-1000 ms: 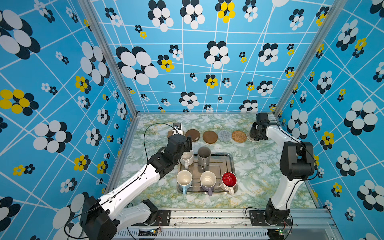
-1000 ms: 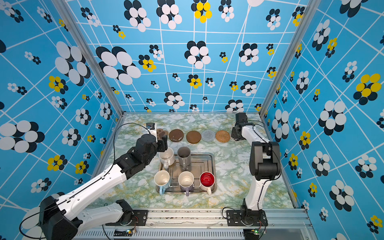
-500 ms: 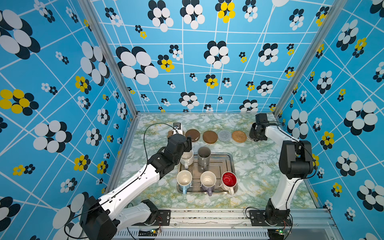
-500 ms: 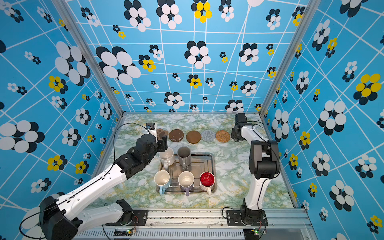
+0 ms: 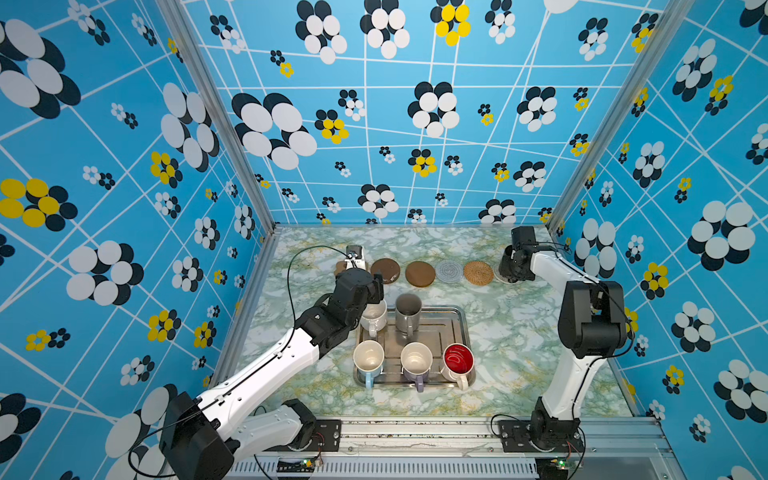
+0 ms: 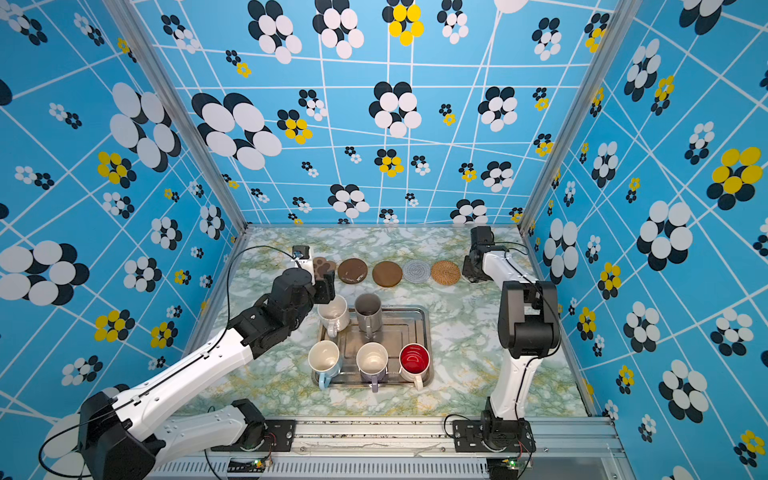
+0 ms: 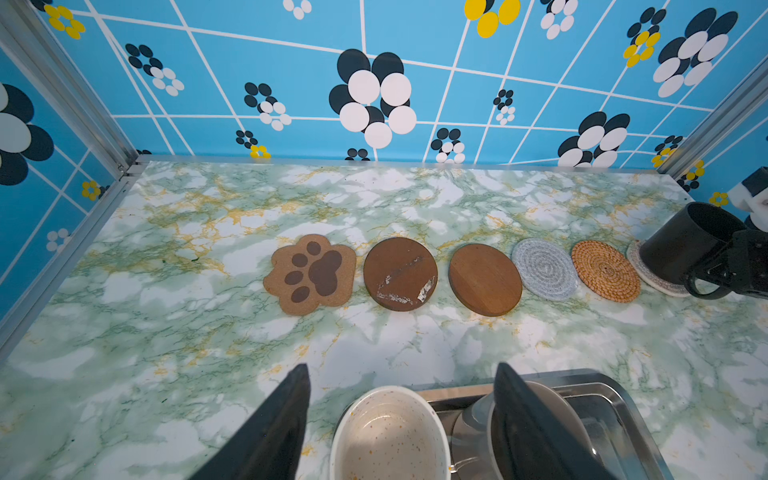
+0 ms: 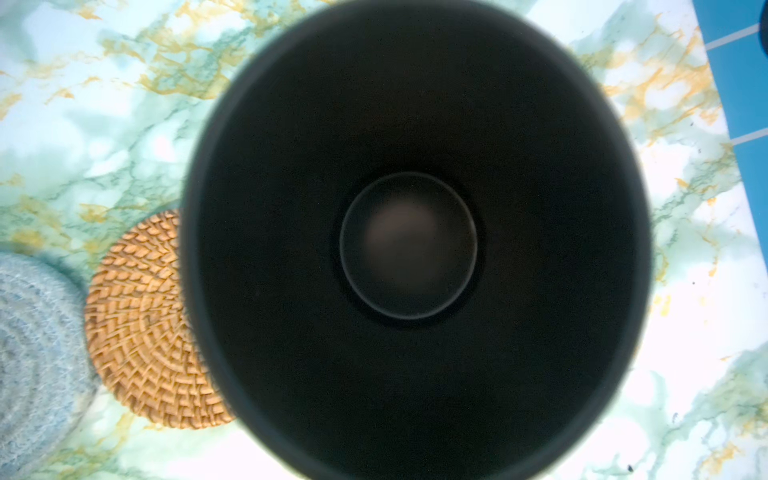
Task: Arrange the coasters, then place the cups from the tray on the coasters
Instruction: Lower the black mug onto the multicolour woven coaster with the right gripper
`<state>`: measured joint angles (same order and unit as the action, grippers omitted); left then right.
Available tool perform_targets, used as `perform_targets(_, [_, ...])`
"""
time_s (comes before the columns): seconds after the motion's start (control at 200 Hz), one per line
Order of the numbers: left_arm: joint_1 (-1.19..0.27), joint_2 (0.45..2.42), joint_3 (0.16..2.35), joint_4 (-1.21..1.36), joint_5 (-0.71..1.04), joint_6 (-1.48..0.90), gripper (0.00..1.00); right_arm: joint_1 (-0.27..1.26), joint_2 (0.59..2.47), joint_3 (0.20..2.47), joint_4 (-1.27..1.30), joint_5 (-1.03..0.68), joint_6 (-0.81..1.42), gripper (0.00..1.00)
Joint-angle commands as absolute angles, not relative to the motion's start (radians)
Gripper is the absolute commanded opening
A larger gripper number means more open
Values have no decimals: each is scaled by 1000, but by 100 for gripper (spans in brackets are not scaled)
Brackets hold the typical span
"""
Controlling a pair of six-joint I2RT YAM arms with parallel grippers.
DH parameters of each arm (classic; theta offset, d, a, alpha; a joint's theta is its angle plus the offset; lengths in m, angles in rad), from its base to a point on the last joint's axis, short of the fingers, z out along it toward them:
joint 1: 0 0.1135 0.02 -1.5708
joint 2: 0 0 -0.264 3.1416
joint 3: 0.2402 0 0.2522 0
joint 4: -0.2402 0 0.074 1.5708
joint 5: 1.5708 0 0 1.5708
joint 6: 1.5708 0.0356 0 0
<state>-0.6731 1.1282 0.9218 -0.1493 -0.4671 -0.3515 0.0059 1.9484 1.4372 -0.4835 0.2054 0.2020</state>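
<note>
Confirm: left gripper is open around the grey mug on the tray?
No: not around the grey mug. The left wrist view shows the left gripper open and empty, high above the mugs on the tray.

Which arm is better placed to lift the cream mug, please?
Left: the left gripper is open high above the cream mug on the tray; the right gripper is far off, shut on the black mug.

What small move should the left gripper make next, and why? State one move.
Probably lower the left gripper towards the cream-white ceramic mug: its open fingers are high above that mug at a corner of the silver metal tray, and the brown paw-shaped coaster sits bare.
</note>
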Motion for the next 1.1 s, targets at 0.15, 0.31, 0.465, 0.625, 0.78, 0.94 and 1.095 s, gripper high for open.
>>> perform_targets(0.15, [-662, 1099, 900, -141, -464, -359, 71, 1, 1950, 1471, -456, 193, 221, 0])
perform_targets(0.31, [-663, 1091, 897, -141, -466, -358, 71, 2, 1952, 1473, -463, 198, 220, 0])
perform_targets(0.465, [-663, 1083, 893, -142, -467, -359, 71, 2, 1966, 1480, -477, 195, 221, 0])
perform_targets(0.625, [-663, 1079, 891, -142, -468, -360, 71, 1, 1979, 1491, -495, 189, 224, 0])
perform_targets(0.78, [-662, 1078, 891, -143, -468, -360, 71, 1, 1975, 1491, -499, 192, 224, 0])
perform_targets(0.94, [-663, 1077, 891, -141, -466, -359, 71, 2, 1970, 1489, -509, 195, 223, 0])
perform_targets(1.095, [-663, 1074, 890, -143, -466, -357, 71, 2, 1965, 1485, -518, 195, 224, 0])
